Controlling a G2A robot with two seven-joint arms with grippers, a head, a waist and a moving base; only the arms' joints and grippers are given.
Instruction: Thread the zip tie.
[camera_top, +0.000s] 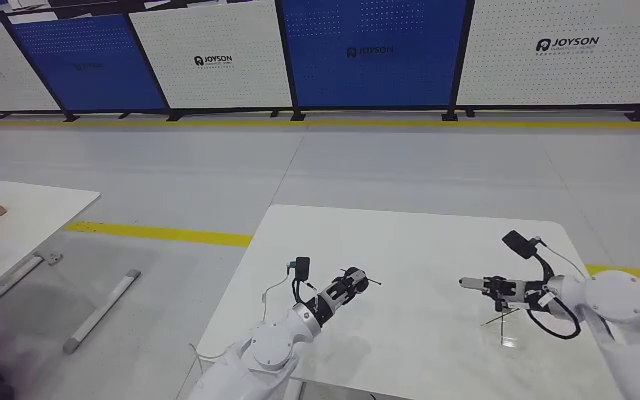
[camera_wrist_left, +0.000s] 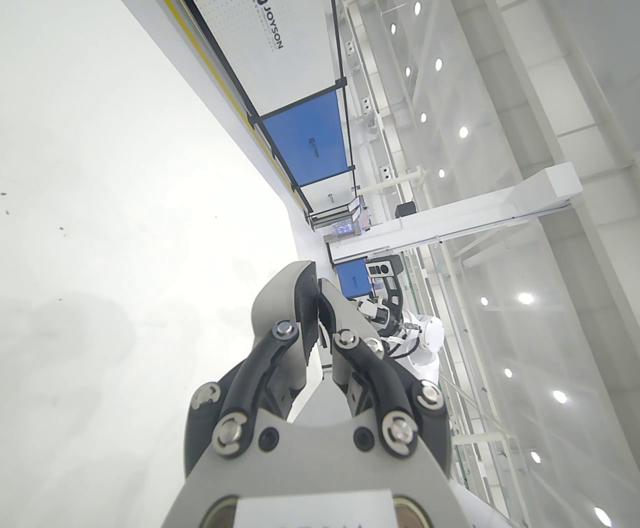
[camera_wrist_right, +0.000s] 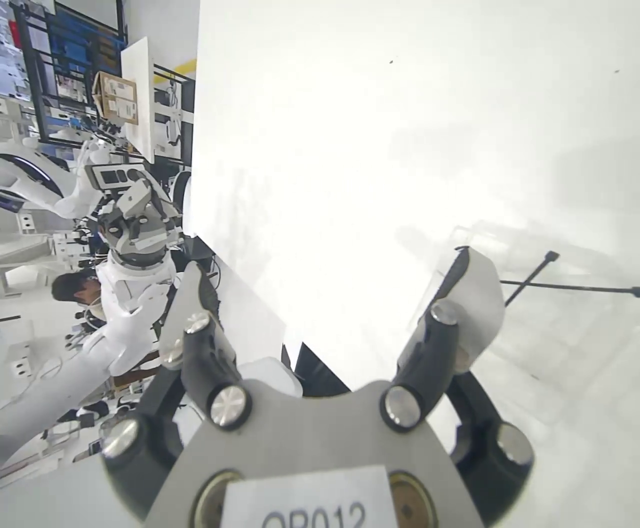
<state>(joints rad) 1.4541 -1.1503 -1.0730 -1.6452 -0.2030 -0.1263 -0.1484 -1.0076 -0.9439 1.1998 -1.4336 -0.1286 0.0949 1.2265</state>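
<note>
Jaws spread wide and empty on the right gripper (camera_wrist_right: 330, 265), pressed together on the left gripper (camera_wrist_left: 315, 280); the left holds a zip tie while two others lie ungrasped, so a fine pinch seems next.

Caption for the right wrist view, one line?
Open right gripper over white table, two crossed black zip ties lying beside it.

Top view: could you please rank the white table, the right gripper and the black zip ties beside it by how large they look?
1. the white table, by far the largest.
2. the right gripper, much smaller.
3. the black zip ties, thin strands, smallest; all sit at similar depth, so the order holds.
</note>
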